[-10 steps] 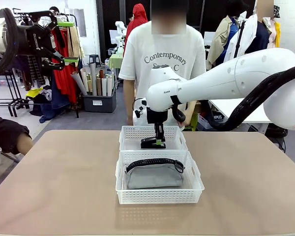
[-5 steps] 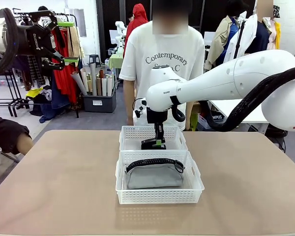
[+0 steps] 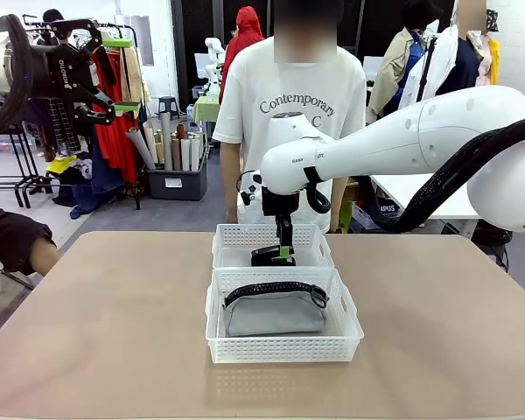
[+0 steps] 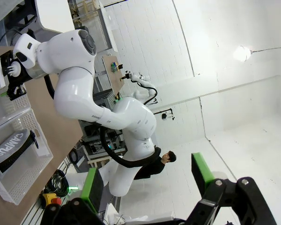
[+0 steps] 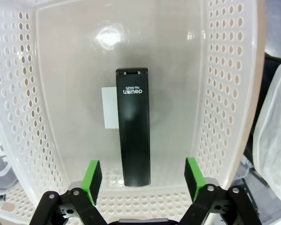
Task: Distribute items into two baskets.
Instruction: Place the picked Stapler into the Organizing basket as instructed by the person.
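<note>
The right gripper [image 5: 143, 180] hangs with jaws spread and empty over the far basket [image 3: 230, 236], the black stapler [image 5: 133, 131] lying flat inside, the grey pouch [image 3: 274, 312] fills the near basket [image 3: 284, 350], and the left gripper [image 3: 114, 74], parked high, gapes unused.

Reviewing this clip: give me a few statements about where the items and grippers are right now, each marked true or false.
1. The stapler lies flat in the far basket. True.
2. The right gripper is clamped on the stapler. False: its fingers stand open on either side, above it.
3. The grey pouch sits in the near basket. True.
4. The left gripper is reaching into a basket. False: it is raised off to the side, open.
</note>
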Robot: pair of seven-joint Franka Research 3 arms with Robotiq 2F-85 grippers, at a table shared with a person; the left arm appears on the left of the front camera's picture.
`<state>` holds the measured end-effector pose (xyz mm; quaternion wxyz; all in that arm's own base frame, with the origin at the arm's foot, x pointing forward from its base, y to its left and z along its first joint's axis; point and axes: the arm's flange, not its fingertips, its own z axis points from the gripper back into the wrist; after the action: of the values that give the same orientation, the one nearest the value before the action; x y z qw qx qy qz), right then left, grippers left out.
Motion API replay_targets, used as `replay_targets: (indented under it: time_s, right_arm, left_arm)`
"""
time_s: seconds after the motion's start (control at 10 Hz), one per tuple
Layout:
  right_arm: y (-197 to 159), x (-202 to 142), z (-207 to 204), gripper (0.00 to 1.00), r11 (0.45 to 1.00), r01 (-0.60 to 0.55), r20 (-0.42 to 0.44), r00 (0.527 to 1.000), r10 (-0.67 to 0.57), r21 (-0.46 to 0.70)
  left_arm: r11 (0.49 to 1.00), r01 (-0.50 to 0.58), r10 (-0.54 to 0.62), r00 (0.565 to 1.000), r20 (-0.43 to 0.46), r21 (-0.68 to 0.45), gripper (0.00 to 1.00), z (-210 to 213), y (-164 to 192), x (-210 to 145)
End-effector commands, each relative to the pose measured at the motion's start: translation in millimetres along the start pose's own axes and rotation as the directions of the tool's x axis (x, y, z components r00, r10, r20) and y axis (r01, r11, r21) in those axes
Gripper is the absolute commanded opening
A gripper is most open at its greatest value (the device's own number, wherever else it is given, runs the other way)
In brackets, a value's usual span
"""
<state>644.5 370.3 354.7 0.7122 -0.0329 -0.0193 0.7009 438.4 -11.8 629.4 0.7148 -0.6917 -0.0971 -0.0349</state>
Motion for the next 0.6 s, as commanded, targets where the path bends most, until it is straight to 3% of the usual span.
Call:
replay_targets:
  time_s: [0.0,0.5]
  right_arm:
    - [-3,2,22,1.0,0.999,0.043,0.021,0.999,-0.043,0.008]
    - [-7,0,56,1.0,0.992,0.109,0.12,0.986,-0.116,0.063]
  left_arm:
    - [1.0,0.002,-0.002,1.0,0.003,-0.001,1.0,1,-1,-1]
    - [1.0,0.002,-0.002,1.0,0.003,-0.001,1.0,1,-1,-1]
